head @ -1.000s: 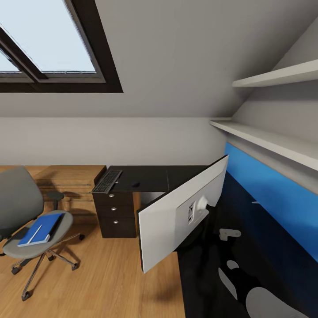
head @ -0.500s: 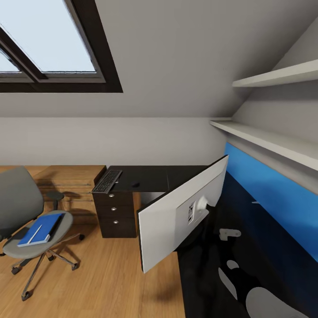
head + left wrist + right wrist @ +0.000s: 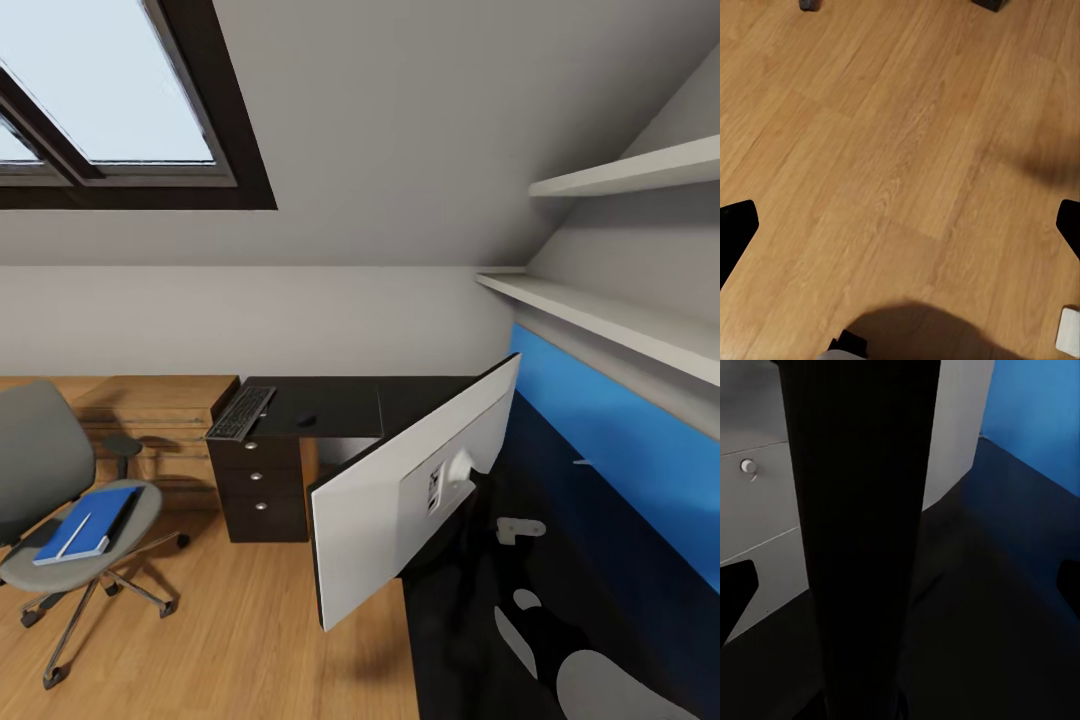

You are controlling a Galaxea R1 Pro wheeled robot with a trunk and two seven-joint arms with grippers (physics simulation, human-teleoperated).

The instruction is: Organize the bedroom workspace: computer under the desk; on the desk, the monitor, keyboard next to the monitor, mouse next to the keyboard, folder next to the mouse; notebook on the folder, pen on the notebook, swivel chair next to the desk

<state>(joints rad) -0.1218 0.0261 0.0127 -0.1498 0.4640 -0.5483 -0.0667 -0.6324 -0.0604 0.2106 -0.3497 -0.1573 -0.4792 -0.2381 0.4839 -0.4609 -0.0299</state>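
Facing folder (image 3: 82, 521) on swivel chair (image 3: 60, 490)

Desk (image 3: 330, 405) corner is viewed from above by the head camera; bare floor (image 3: 892, 150) is faced closely by the left wrist; desk (image 3: 1005, 607), possibly its top, by the right

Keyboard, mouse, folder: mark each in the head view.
keyboard (image 3: 241, 412), head view, middle of the key field.
mouse (image 3: 307, 420), head view, top of its dark body.
folder (image 3: 88, 521), head view, centre of the blue cover.
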